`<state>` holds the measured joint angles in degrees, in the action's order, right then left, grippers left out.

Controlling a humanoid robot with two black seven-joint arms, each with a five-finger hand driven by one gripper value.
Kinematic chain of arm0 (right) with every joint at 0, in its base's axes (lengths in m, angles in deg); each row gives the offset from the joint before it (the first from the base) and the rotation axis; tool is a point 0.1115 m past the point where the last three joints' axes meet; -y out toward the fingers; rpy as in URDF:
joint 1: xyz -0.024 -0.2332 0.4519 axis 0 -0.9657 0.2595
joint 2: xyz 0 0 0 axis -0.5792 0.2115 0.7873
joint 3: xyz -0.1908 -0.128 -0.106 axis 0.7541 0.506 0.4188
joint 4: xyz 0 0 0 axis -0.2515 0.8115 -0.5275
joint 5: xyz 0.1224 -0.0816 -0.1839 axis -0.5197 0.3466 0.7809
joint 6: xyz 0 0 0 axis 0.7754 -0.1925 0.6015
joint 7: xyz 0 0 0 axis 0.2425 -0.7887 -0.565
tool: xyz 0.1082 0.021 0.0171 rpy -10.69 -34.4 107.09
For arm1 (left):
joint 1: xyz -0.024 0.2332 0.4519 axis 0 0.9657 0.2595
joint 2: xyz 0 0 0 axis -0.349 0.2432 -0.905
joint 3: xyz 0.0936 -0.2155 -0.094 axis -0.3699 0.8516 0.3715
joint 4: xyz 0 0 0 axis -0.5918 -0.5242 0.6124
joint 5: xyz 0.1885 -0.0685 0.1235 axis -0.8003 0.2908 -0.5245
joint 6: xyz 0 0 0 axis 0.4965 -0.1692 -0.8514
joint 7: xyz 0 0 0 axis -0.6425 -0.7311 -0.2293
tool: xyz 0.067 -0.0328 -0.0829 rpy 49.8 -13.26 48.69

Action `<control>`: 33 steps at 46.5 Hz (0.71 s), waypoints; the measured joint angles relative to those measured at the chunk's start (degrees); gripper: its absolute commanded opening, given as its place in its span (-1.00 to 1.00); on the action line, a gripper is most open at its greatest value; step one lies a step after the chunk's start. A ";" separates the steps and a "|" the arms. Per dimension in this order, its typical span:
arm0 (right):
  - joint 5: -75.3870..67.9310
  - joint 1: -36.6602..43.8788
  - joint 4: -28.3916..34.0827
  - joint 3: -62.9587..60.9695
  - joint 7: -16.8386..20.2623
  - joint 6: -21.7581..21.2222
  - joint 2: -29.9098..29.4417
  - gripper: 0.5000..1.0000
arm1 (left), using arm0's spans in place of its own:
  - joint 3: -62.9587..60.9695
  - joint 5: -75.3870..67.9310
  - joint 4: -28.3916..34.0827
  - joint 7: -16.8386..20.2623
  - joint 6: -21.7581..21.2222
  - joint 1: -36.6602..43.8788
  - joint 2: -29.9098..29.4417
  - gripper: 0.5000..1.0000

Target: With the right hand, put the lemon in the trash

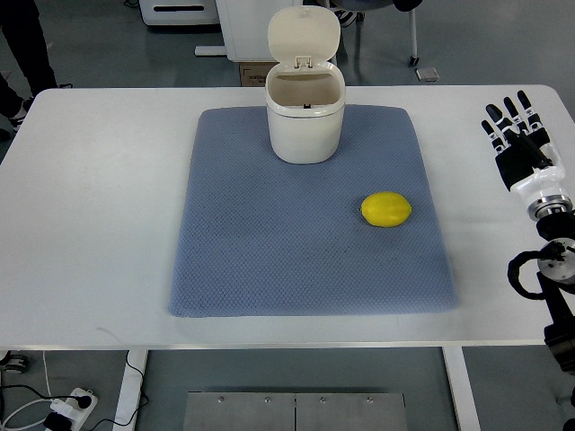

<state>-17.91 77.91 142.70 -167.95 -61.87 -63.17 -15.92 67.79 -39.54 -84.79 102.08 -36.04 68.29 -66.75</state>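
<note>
A yellow lemon (386, 210) lies on the right part of a blue-grey mat (269, 251). A cream trash bin (305, 112) stands at the mat's far edge with its lid flipped up and its mouth open. My right hand (515, 135) hovers over the white table's right side, well to the right of the lemon. Its black and white fingers (510, 114) are stretched out straight and hold nothing. No left arm shows.
The mat lies on a white table (90, 224). A person's dark trouser leg and shoe (22, 54) stand beyond the table's far left corner. A power strip with cables (63, 409) lies on the floor below the front edge.
</note>
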 measured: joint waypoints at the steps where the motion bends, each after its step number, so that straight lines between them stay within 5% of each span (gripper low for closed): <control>1: 0.00 0.00 -0.03 0.00 -0.01 0.00 0.00 1.00 | 0.00 0.00 0.00 0.00 0.00 -0.03 0.00 1.00; 33: -2.02 2.99 -3.18 8.00 0.20 -0.10 3.46 1.00 | -0.01 0.00 0.00 0.01 0.02 0.01 0.00 1.00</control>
<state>-19.93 80.90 139.52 -159.95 -61.67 -63.27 -12.46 67.78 -39.54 -84.79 102.09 -36.02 68.30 -66.75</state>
